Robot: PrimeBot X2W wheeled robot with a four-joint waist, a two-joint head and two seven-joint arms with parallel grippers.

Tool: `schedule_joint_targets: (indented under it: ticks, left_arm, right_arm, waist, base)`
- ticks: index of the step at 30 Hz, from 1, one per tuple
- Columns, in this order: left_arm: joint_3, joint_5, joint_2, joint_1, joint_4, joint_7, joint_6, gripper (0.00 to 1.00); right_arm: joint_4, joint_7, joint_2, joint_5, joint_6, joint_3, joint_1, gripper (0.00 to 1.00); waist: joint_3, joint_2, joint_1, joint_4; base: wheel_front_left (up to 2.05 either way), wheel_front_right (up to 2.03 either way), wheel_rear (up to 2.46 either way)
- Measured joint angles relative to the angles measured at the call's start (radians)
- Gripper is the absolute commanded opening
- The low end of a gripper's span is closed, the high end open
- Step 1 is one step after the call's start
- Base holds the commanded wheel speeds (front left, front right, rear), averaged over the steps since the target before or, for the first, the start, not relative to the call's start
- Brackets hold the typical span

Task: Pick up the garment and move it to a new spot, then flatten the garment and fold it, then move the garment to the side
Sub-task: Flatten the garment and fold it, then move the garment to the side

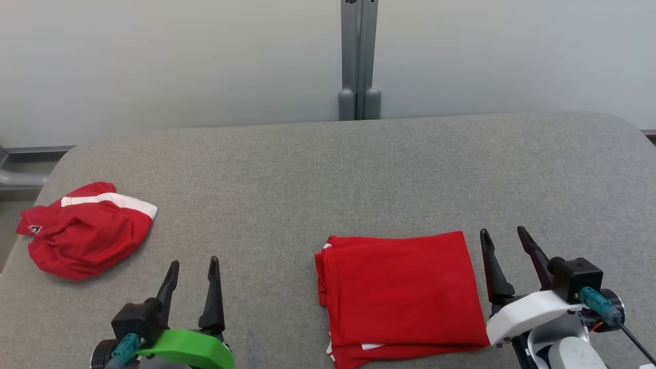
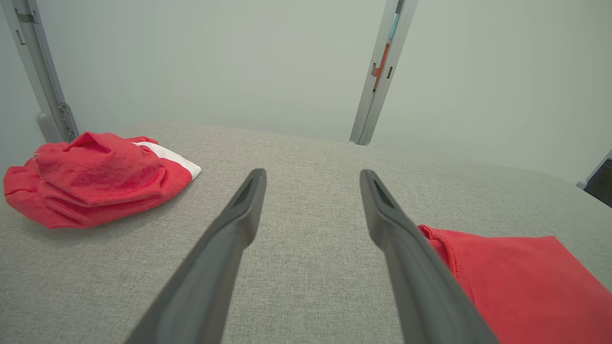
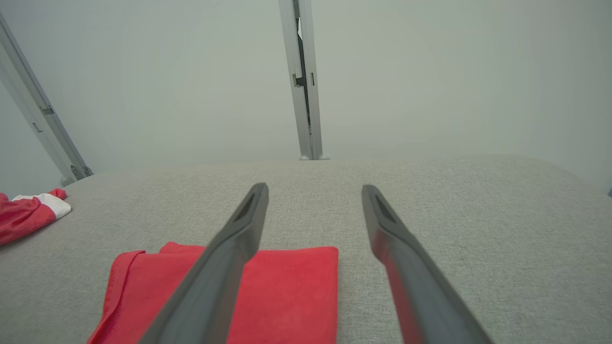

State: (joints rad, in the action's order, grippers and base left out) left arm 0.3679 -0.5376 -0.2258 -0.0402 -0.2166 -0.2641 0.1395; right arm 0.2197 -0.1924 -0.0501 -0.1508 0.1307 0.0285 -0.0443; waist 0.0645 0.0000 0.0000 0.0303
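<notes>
You are seeing the folded garment (image 1: 402,294) lying flat on the table (image 1: 328,169) as a red, roughly square stack. A little white trim is peeking out along its left edge and near corner. Take this garment as your landmark.

The right gripper (image 1: 502,230) is hovering just beside the garment's right edge. Its 2 fingers are standing apart with nothing between them and are pointing away from you. In the right wrist view, the garment's far right corner (image 3: 287,291) is showing in the gap between the fingers. Neither finger is touching the cloth.

The left gripper (image 1: 194,260) is sitting well to the left of the garment. Its 2 fingers are also spread and are holding nothing, with bare table showing between them.

Farther left of the garment, and a little beyond it, a crumpled garment (image 1: 84,230) is lying in a heap, red with a white band. Beyond the folded garment, slightly to its left, a grey post (image 1: 359,56) is rising against the wall.
</notes>
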Motion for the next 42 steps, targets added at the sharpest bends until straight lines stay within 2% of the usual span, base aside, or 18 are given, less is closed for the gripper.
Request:
schedule_joint_targets:
  ticks: [19, 22, 27, 31, 38, 42]
  left_arm:
    - [-0.05, 0.052, 0.035, 0.018, -0.009, 0.0, -0.032, 1.0]
    - [-0.055, 0.055, 0.038, 0.019, -0.007, 0.0, -0.034, 1.0]
    - [-0.049, 0.064, 0.042, 0.019, -0.002, 0.0, -0.042, 1.0]
    - [-0.042, 0.067, 0.041, 0.019, -0.002, 0.0, -0.043, 1.0]
    - [-0.035, 0.074, 0.032, 0.018, 0.004, 0.005, -0.043, 1.0]
    - [-0.032, 0.08, 0.026, 0.018, 0.008, 0.008, -0.041, 1.0]
  right_arm:
    - [-0.005, 0.043, 0.0, 0.025, 0.0, -0.019, 0.011, 1.0]
    - [0.007, 0.074, 0.001, 0.041, 0.0, -0.027, -0.006, 1.0]
    - [0.04, 0.186, -0.003, 0.066, 0.0, -0.051, -0.033, 1.0]
    - [0.073, 0.278, -0.038, 0.085, 0.0, -0.05, -0.06, 1.0]
    - [0.144, 0.395, -0.085, 0.059, 0.0, -0.014, -0.084, 1.0]
    - [0.192, 0.415, -0.096, 0.028, 0.0, 0.013, -0.085, 1.0]
  waist:
    - [-0.002, 0.0, 0.0, 0.004]
    - [-0.005, 0.0, 0.0, 0.001]
    - [-0.012, 0.0, 0.0001, 0.008]
    - [-0.021, 0.0, 0.0001, 0.024]
    - [-0.039, 0.0, 0.0, 0.066]
    - [-0.052, 0.0, 0.0, 0.093]
  base:
    - [0.0, 0.0, 0.0]
    - [0.0, 0.0, 0.0]
    - [0.0, 0.0, 0.0]
    - [0.0, 0.0, 0.0]
    - [0.0, 0.0, 0.0]
    - [0.0, 0.0, 0.0]
